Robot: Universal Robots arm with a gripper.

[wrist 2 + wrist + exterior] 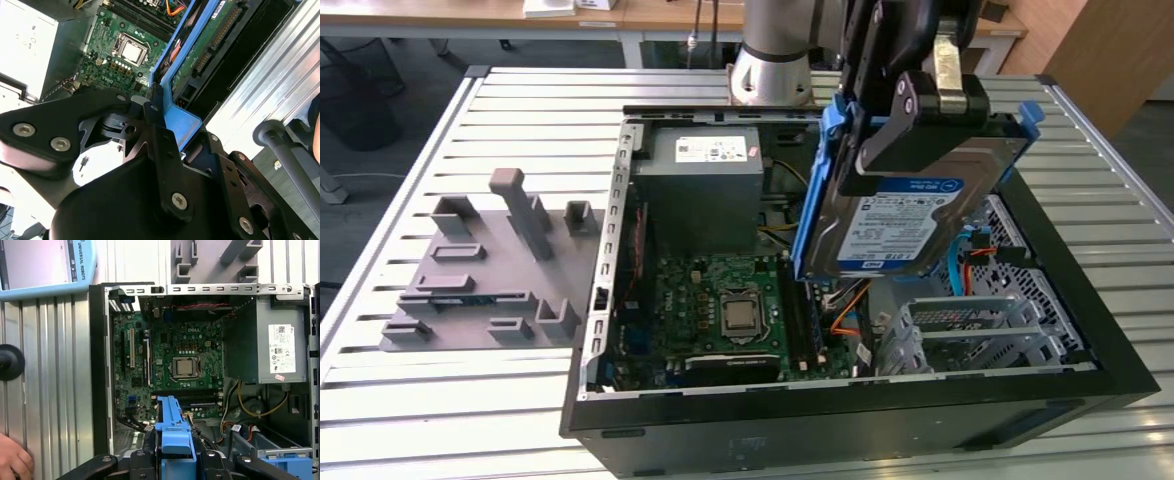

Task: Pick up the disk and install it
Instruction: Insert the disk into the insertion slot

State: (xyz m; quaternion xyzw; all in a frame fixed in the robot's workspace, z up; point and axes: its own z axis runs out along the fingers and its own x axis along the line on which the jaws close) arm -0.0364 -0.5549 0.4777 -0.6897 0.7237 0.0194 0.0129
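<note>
One disk (901, 225), clamped in the hand (897, 150), hangs tilted above the open case (854, 410): carry step; seating likely demands squaring it.

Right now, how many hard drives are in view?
1. The flat rectangular silver hard drive in its blue plastic frame hangs tilted in the black gripper, above the open black computer case. Others could be hidden inside the case.

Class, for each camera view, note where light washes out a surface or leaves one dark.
Second wrist view: the power supply is bleached near white and the table slats glare. Exterior view: the disk shows no glare, the case front dark. First wrist view: the motherboard is evenly lit.
</note>
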